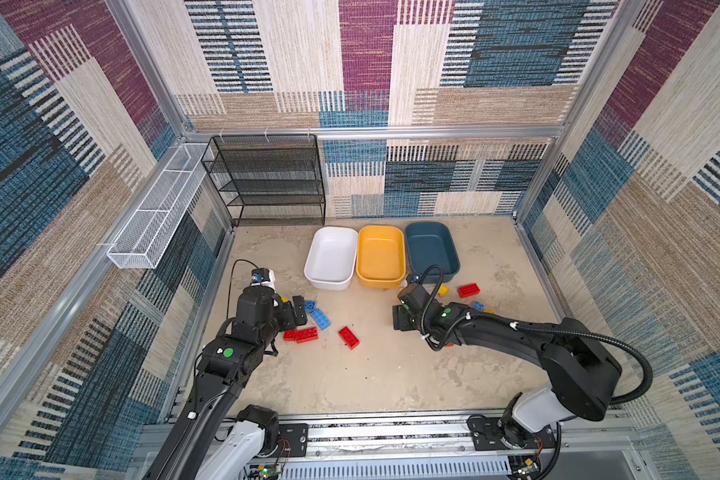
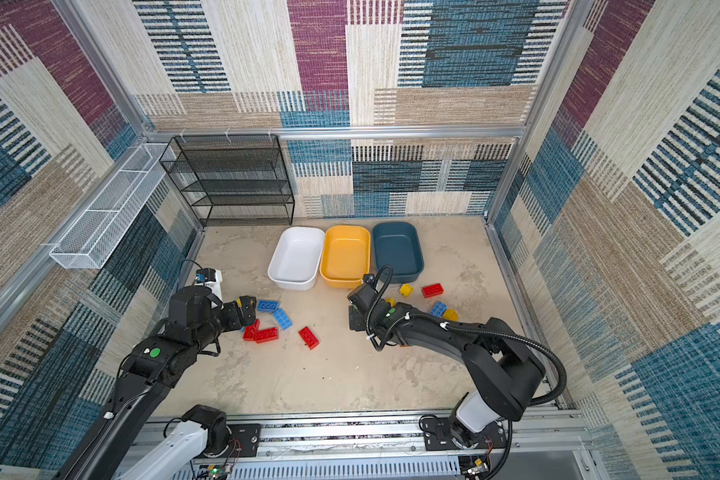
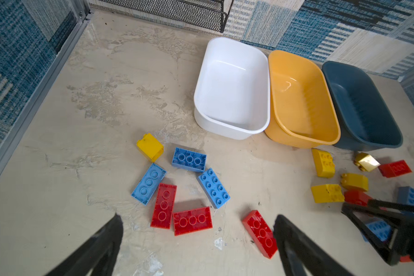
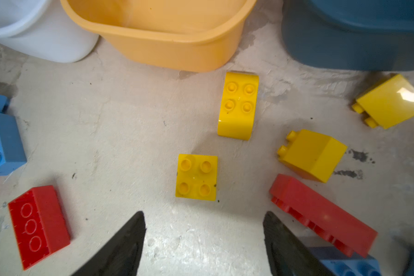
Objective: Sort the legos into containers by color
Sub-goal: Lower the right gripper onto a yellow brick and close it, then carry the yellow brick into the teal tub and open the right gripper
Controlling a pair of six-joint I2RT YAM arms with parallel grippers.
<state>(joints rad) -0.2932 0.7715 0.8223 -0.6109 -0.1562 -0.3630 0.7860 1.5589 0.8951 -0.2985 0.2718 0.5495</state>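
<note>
Patchwork carpet covers the walls, and the floor (image 1: pixel 391 374) under my arms is mottled beige. At the back three tubs sit side by side, all empty: white tub (image 1: pixel 329 257), yellow tub (image 1: pixel 380 253), blue tub (image 1: pixel 431 249). The legos (image 1: pixel 469 290) all lie loose on the floor, none sorted. One group lies by my left gripper (image 3: pixel 198 218): three red bricks (image 3: pixel 193 221), three blue and one yellow. Another group, mostly yellow with some red and blue, lies in front of the yellow and blue tubs, by my right gripper (image 4: pixel 203 215).

My left gripper is spread wide and empty, and in its wrist view the tips frame the red bricks. My right gripper also has its fingers apart and holds nothing. A square yellow brick (image 4: pixel 196 176) lies just ahead of its tips, studs up.

I judge these bricks light, rigid and glossy, so one could skate away if a single finger touches first. The best hold is on two flat, parallel side walls, below the studs. I would avoid the rounded face of the curved brick (image 4: pixel 238 105). The yellow brick lies clear of its neighbours, so both fingers have room, and the yellow tub is near.
</note>
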